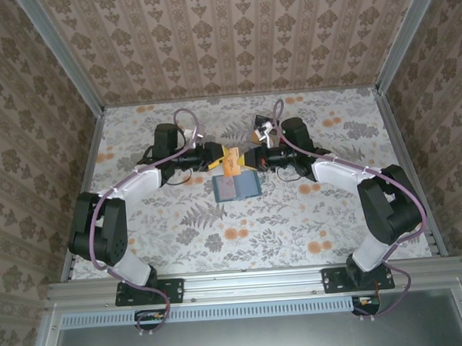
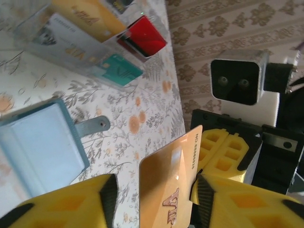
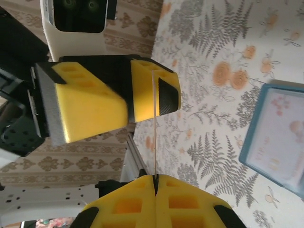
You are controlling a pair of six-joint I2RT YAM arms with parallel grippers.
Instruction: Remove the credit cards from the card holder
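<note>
Card holder (image 1: 237, 187) lies open and flat near the middle of the table (image 1: 181, 247), well apart from the side rails (image 1: 94, 150); bare floral cloth on its near side gives free room toward the arm bases. Both grippers meet just past its far edge, so that side is crowded. Orange credit card (image 1: 231, 167) is held in the air there, clear of the holder. Right gripper (image 3: 155, 179) is clamped on one end of the card. Its own wrist view shows the card edge-on, a thin line pinched between the two pads. Left gripper (image 2: 156, 183) has jaws apart, one on each side of the card's other end; the card touches one pad and a gap shows at the other, so no clamp. Left wrist view gives the card's printed face, the holder's strap tab (image 2: 95, 126) and, beyond the holder, a clear case (image 2: 28, 33) with a red card (image 2: 142, 35) and a teal card (image 2: 118, 71). Right wrist view shows a pale face inside the holder's teal border — card or window, cannot tell
</note>
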